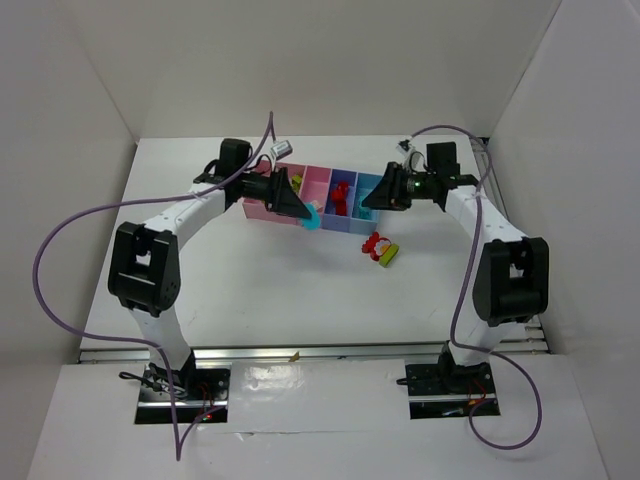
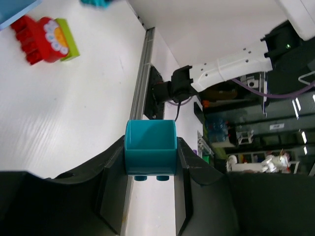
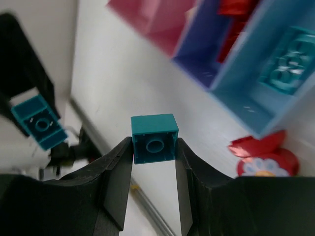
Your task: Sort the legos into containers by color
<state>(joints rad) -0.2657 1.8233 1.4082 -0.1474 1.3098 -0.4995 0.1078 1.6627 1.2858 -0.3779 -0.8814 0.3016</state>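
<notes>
1. The left arm (image 1: 150, 260) and right arm (image 1: 505, 270) rise from the near edge, forearms angling inward toward 12 o'clock.
2. One red-and-lime plastic brick clump (image 1: 380, 250) lies on the white bench (image 1: 250, 270), at 5 o'clock from the four joined plastic bins (image 1: 318, 180).
3. The left hand (image 1: 308, 214) clenches one cyan plastic brick (image 2: 150, 146); the right hand (image 1: 366, 202) clenches a second cyan brick (image 3: 154, 137).
4. Two bins are pink, one is periwinkle with red bricks (image 1: 342, 193), and one is light blue with a third cyan brick (image 3: 288, 69).

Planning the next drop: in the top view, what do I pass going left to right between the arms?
First the cyan brick between the jaws of the left gripper → red legos in the periwinkle bin. The loose red-and-green clump is not between the arms, so it is left out.
</notes>
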